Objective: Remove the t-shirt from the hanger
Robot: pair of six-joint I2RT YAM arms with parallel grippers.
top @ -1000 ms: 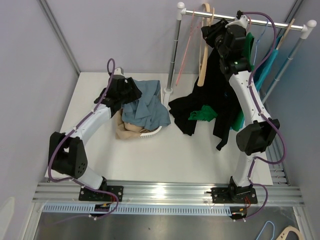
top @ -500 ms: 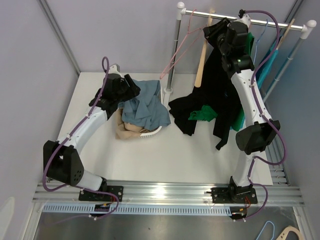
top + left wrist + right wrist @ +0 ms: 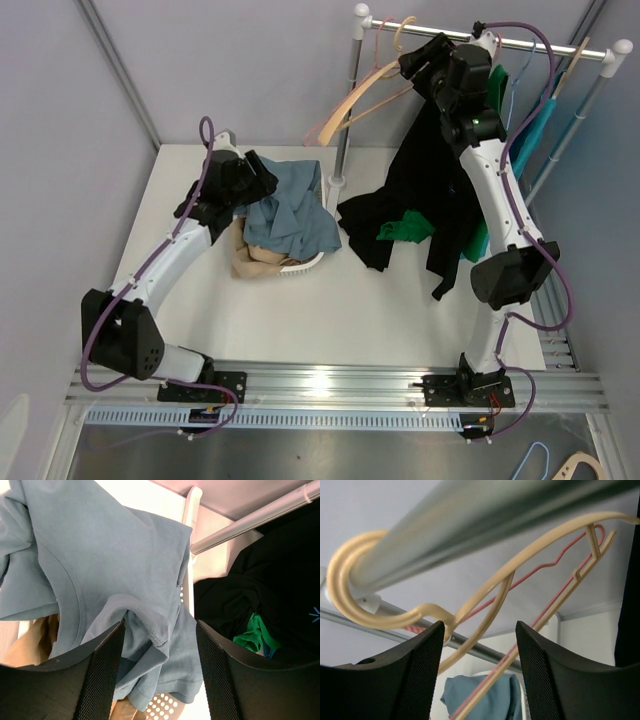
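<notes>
The blue-grey t-shirt [image 3: 292, 212] lies off the hanger, draped over a white basket [image 3: 308, 266]. My left gripper [image 3: 258, 184] hovers open at its left edge; in the left wrist view a fold of the t-shirt [image 3: 105, 555] lies beyond the gripper [image 3: 160, 628], touching neither finger. The bare beige hanger [image 3: 366, 92] hooks on the rail [image 3: 545, 44] and tilts out to the left. My right gripper [image 3: 420, 60] is up by the rail. In the right wrist view the gripper [image 3: 480, 626] stands open just below the hanger [image 3: 485, 596], apart from it.
A pink wire hanger [image 3: 380, 45] hangs beside the beige one. Black clothing [image 3: 430, 170] hangs from the rail and spreads on the table with a green garment [image 3: 406, 228]. Teal clothes [image 3: 540, 122] hang at the right. A tan garment [image 3: 255, 262] fills the basket. The rack post [image 3: 348, 110] stands behind it.
My right gripper has opened and let go of the beige hanger, which swung from vertical out to the left. The pink hanger swung too. The left arm shifted slightly left.
</notes>
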